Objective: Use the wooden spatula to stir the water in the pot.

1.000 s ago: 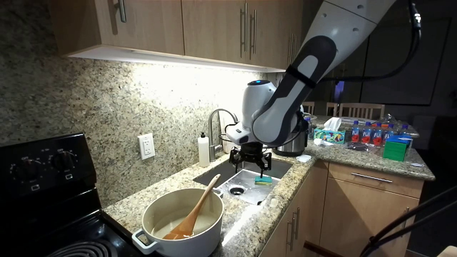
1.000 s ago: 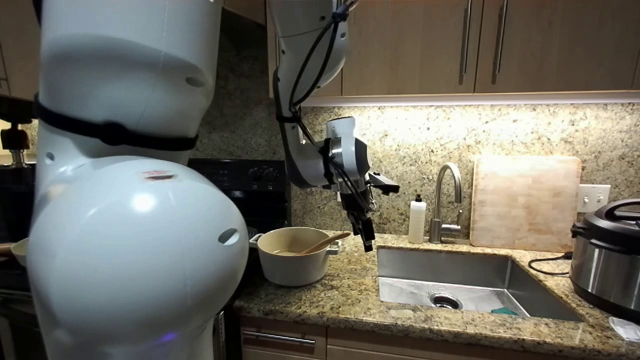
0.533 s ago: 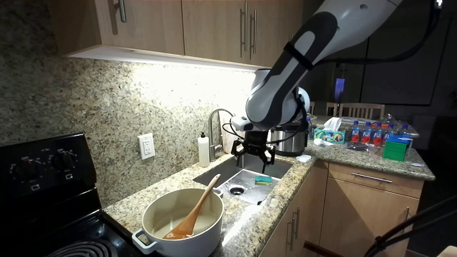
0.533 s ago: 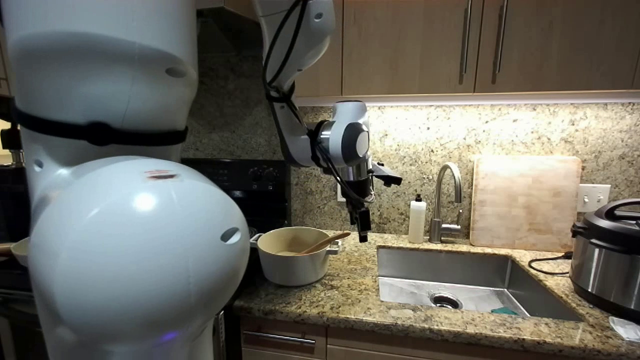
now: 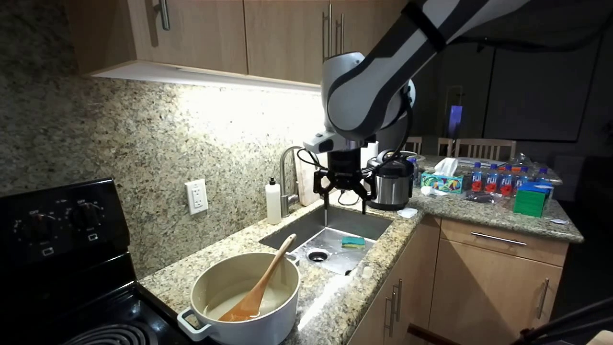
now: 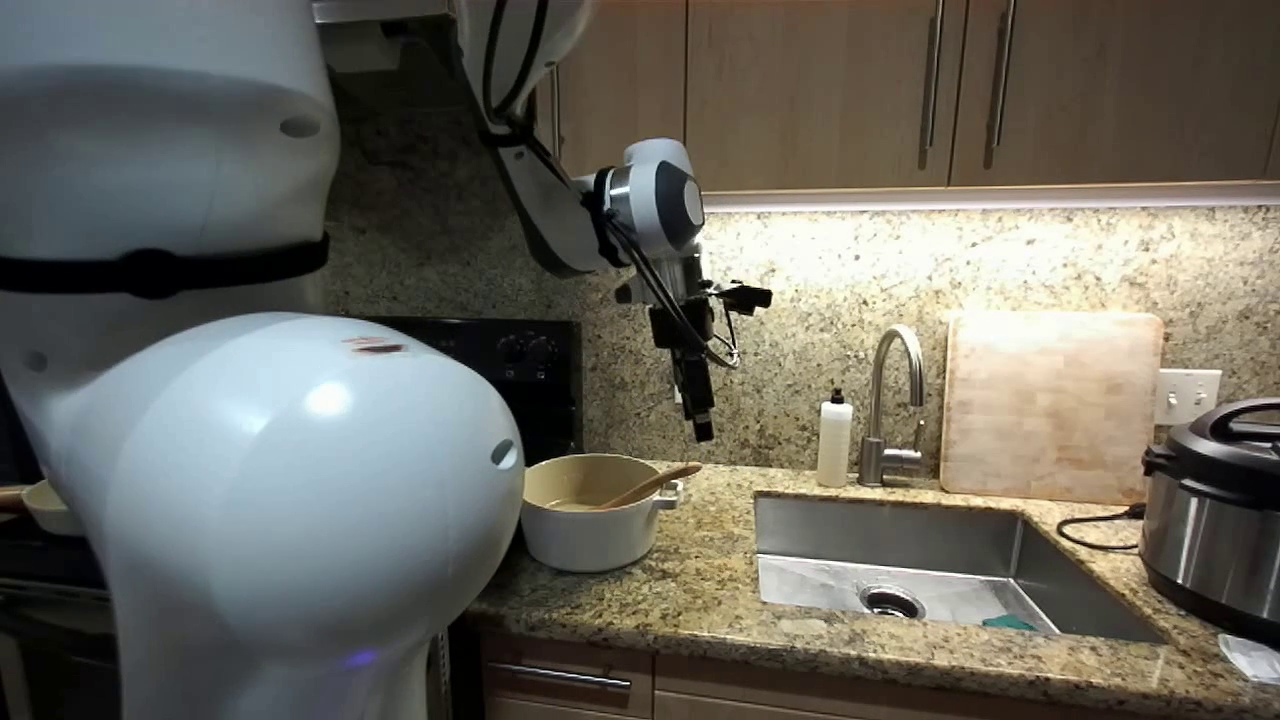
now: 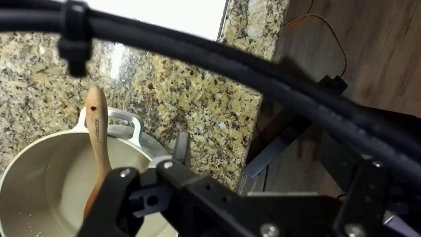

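Inside the pot, water; faint

Claw pts dn, spread apart, w/ arm bent abv.

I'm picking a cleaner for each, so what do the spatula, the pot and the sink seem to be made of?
The spatula: wood, smooth and perhaps oiled, going by its warm brown tone.
The pot: probably coated metal, since its pale surface looks smooth and low-sheen; the core doesn't show.
The sink: most likely brushed stainless steel, judging by its silvery grey, softly reflective walls.
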Action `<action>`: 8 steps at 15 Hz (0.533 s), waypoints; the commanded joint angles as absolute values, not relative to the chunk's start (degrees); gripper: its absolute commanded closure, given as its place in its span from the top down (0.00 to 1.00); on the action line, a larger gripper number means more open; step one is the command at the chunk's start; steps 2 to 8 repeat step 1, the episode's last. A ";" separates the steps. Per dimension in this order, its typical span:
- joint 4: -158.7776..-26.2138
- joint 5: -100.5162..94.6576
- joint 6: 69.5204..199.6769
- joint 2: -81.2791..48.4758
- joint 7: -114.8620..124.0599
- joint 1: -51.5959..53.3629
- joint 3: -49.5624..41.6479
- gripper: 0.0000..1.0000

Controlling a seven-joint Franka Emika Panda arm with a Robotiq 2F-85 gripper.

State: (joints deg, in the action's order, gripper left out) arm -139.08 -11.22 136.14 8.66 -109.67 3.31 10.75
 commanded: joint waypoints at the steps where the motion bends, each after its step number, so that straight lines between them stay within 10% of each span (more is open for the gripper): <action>1: -139.00 -11.73 135.88 8.67 -109.15 5.50 8.78 1.00; 8: -139.00 -11.73 135.88 8.67 -109.15 5.50 8.78 1.00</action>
